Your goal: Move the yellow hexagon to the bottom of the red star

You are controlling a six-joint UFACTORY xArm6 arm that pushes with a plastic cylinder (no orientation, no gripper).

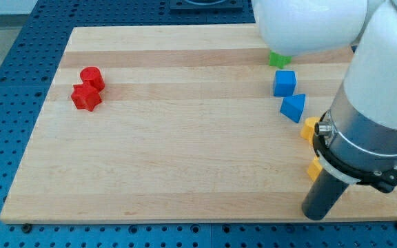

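In the one camera view, the arm is standing at the view's bottom right, its grey body covering much of that corner of the table [185,158]. There is no hand on it, only a dark rod, so nothing is being gripped; my tip [316,216] is resting near the table's bottom edge.

Two yellow pieces are peeking out from behind the arm. One, the upper yellow block [310,128], is sitting just beside the arm's grey collar; the other, the lower yellow block [314,169], is showing just above the rod. Which of them is the hexagon I cannot tell, since both are half hidden. The tip is sitting just below the lower one, near it; whether they are touching is not clear.

Far across at the view's left, the red star [85,98] is lying with a second red block [92,78] touching it from above. The space below the star is bare wood.

A blue cube [284,83], a blue wedge [293,107] and a green block [278,59] are sitting up the right side, apart from the tip.

As I judge it, the task is barely starting: the yellow piece is well apart from the star, and the whole push leftward across the table is remaining.
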